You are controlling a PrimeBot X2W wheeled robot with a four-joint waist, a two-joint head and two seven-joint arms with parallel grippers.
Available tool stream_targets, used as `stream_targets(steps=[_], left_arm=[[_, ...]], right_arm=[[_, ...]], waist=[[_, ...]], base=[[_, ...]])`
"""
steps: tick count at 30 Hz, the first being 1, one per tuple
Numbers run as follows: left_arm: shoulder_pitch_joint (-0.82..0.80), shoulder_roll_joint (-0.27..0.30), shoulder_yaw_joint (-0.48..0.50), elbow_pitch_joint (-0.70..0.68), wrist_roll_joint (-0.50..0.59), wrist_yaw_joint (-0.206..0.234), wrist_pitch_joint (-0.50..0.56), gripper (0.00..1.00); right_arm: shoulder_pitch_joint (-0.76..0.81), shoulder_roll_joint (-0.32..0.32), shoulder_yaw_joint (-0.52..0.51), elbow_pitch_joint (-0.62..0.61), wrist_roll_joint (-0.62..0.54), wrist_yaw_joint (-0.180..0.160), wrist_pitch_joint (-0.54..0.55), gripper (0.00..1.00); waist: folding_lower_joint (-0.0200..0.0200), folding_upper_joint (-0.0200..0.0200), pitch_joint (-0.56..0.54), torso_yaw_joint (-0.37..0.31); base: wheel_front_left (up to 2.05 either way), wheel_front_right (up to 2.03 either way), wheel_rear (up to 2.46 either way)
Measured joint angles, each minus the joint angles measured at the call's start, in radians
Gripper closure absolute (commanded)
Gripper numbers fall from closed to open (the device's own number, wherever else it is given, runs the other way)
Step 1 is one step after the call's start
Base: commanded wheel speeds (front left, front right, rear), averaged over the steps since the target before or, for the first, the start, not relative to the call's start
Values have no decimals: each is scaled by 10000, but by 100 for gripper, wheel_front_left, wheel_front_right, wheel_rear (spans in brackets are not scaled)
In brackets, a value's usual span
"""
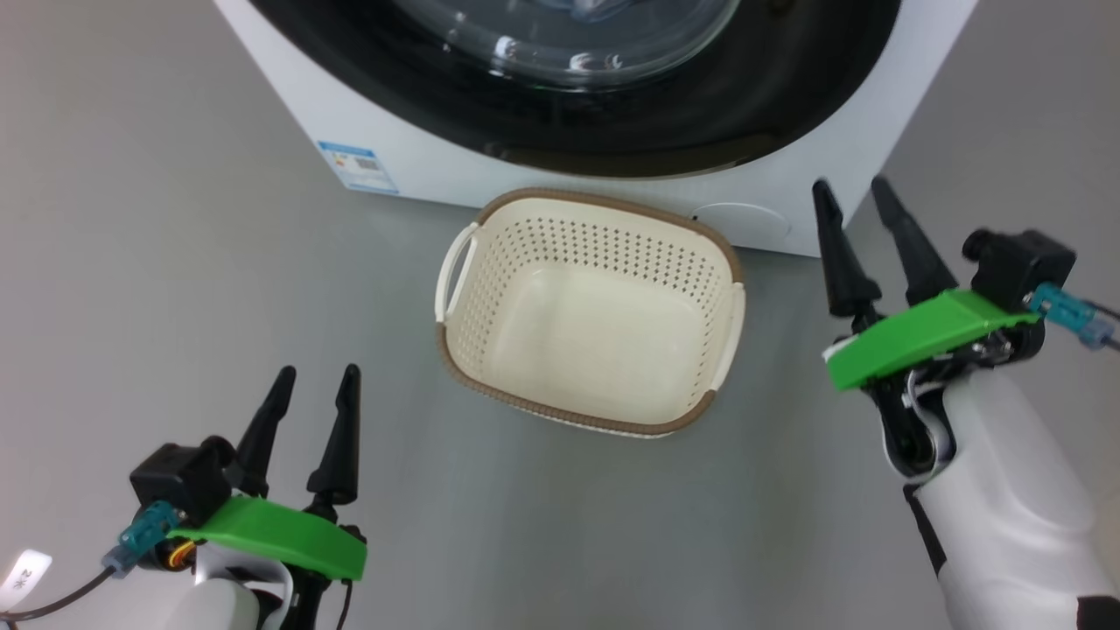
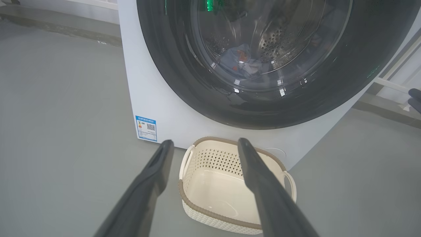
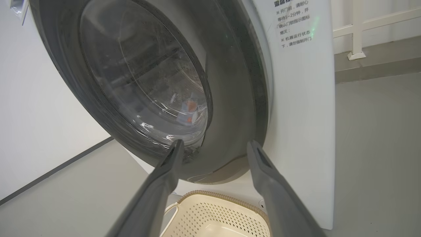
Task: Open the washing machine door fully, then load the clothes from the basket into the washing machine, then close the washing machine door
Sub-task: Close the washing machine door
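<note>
Smooth matte grey floor (image 1: 131, 262) w/ soft even light. Plain white wall (image 3: 33, 98), dark baseboard strip (image 3: 59, 168) at btm. White rail frame (image 3: 357, 33) on raised grey kerb (image 3: 378, 65).

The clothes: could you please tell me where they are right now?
The clothes lie low inside the washing machine drum, seen through the door glass in the left wrist view, above the empty basket on the floor.
</note>
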Motion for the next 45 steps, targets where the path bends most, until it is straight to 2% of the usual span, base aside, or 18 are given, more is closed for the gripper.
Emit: stream_targets(steps=[17,29,38,45], left_arm=[[637,420,368,362,-6,0,0,0],[1254,627,821,449,52,0,0,0],[1624,606,1229,351,203,0,0,0],[1732,591,1337,351,476,0,0,0]], right_arm=[[2482,-219,98,-424,8,0,2,0],[3708,-303,-397,-949,-61,0,2,0],[4043,-301,-516,-1135,-61,0,2,0],[4192,-301,-566,-1206,-61,0,2,0]], waist=[[-1,0,-966,-1208],[-1,0,-1487,-2180],[-1,0,-1776,-2710],[-1,0,-1863,-2851]], base=[[0,0,0],[0,0,0],[0,0,0],[0,0,0]])
